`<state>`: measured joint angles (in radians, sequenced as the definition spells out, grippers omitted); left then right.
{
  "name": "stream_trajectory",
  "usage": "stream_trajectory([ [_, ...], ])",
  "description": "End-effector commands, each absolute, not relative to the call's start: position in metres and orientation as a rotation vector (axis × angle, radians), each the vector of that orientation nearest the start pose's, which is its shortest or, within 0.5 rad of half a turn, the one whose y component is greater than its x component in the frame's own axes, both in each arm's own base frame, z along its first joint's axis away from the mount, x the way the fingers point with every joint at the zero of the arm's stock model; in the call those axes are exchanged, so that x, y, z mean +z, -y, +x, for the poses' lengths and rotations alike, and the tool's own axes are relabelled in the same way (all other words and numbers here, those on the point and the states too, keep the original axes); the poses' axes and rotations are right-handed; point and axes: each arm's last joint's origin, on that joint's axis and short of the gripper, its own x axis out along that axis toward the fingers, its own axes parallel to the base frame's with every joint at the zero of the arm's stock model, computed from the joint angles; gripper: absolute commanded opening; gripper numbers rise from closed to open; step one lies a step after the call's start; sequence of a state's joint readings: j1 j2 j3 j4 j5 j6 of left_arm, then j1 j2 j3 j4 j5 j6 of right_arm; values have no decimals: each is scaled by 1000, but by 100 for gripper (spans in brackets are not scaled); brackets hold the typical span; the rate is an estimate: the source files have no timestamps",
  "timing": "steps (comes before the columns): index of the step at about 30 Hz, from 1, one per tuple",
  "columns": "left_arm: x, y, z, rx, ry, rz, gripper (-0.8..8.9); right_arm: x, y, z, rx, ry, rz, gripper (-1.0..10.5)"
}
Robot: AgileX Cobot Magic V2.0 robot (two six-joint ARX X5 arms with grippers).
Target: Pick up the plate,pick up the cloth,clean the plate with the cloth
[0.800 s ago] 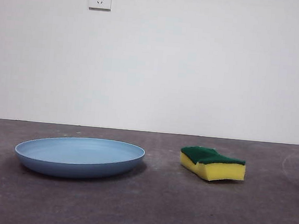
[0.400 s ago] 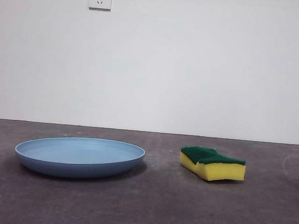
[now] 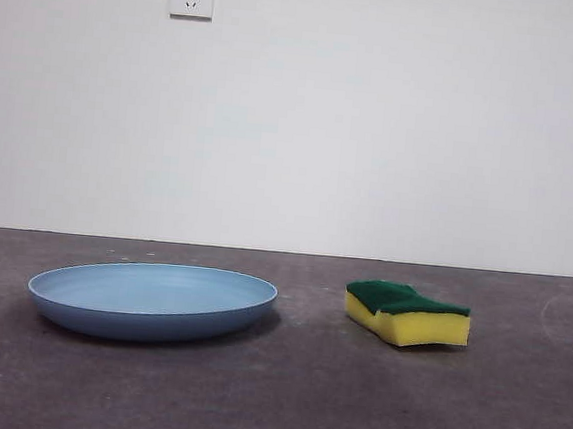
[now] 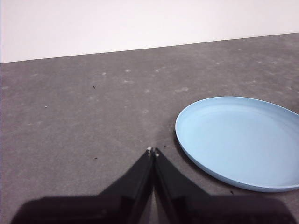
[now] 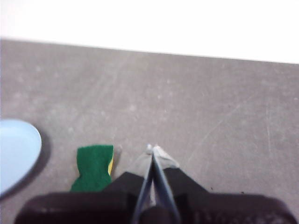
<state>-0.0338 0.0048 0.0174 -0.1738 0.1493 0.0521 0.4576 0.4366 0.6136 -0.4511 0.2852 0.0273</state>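
The light-blue plate (image 3: pixel 152 300) lies flat on the grey tabletop (image 3: pixel 310 407), right way up and empty, and nothing touches it. In the left wrist view the plate (image 4: pixel 240 140) sits just ahead of the left gripper (image 4: pixel 153 151) and off to one side of its fingers, its near rim close to the tips but clear of them. Those fingers are pressed together tip to tip and pinch nothing.

The sponge (image 3: pixel 407 312) that serves as the cloth rests on the tabletop beside the plate, apart from it, with its green scouring layer up and its yellow foam below. In the right wrist view the sponge (image 5: pixel 94 167) lies close beside the fingers of the right gripper (image 5: pixel 153 149), about level with the tips and to one side, not between them. These fingers are likewise pressed together with nothing held, and the plate's edge (image 5: pixel 18 151) shows beyond the sponge.

Neither arm shows in the front view, so both seem to hang above the tabletop. By that reckoning the task stands at its first step, the approach, with neither pickup made.

The next move probably calls for the left fingers to spread, shift sideways and come down over the plate's raised rim, which is thin and low and needs a careful edge grip. The right fingers would likewise need to spread, centre over the sponge and straddle its wavy sides.
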Motion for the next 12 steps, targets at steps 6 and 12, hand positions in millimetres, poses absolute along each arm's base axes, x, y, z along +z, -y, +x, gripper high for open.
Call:
stream_trajectory([
  [6,148,7,96,-187,-168,38,-3,243,-18,96,243,-83,-31,0],
  [12,148,7,96,-186,-168,38,-3,195,-14,96,221,-93,-28,0],
])
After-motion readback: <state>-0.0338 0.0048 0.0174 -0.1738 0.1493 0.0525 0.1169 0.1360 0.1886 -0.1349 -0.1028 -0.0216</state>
